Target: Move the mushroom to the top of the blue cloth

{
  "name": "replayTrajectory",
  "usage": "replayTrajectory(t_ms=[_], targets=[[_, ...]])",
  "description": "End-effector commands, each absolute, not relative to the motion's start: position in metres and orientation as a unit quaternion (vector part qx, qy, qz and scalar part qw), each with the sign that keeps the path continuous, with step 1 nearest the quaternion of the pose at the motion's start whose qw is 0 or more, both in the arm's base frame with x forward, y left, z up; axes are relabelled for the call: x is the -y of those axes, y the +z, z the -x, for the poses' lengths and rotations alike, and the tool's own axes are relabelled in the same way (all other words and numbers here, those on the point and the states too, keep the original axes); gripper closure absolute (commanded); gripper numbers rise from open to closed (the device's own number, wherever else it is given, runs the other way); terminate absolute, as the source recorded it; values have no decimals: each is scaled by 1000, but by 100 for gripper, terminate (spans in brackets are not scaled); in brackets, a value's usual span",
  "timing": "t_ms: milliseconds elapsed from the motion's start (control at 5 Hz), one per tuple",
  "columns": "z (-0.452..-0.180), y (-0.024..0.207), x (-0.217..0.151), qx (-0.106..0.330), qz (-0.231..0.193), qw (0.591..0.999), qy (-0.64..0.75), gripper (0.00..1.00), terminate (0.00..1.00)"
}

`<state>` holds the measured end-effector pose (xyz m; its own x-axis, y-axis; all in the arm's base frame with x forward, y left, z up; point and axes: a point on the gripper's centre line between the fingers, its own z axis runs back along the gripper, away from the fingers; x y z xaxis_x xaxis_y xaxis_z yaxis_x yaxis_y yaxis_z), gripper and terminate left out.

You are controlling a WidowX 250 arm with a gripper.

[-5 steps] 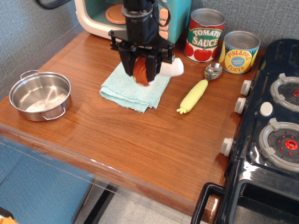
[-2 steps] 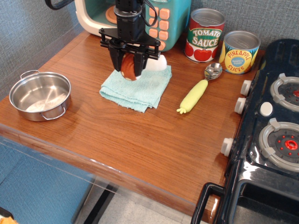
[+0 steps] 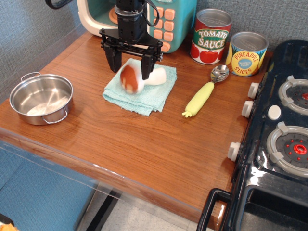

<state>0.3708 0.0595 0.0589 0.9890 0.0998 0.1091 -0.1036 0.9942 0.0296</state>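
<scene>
Black robot gripper (image 3: 130,61) spread wide above the light aqua terry cloth (image 3: 139,90). Plush mushroom with reddish-brown cap and white stem (image 3: 140,78) on its side on the cloth, cap blurred, below and between the jaws, ungripped.

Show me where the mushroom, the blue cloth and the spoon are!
mushroom (image 3: 131,78), main camera view, on its brown cap
blue cloth (image 3: 144,98), main camera view, bare front part
spoon (image 3: 199,98), main camera view, yellow handle
</scene>
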Motion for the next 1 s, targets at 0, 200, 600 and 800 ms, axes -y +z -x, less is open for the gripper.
replayTrajectory(t_ms=[0,200,600,800], targets=[[-367,113,-59,116,-11,992,41,0,0],[-365,117,-56,116,-5,993,34,0,0],[-365,117,-56,116,-5,993,34,0,0],[-365,117,-56,116,-5,993,34,0,100]])
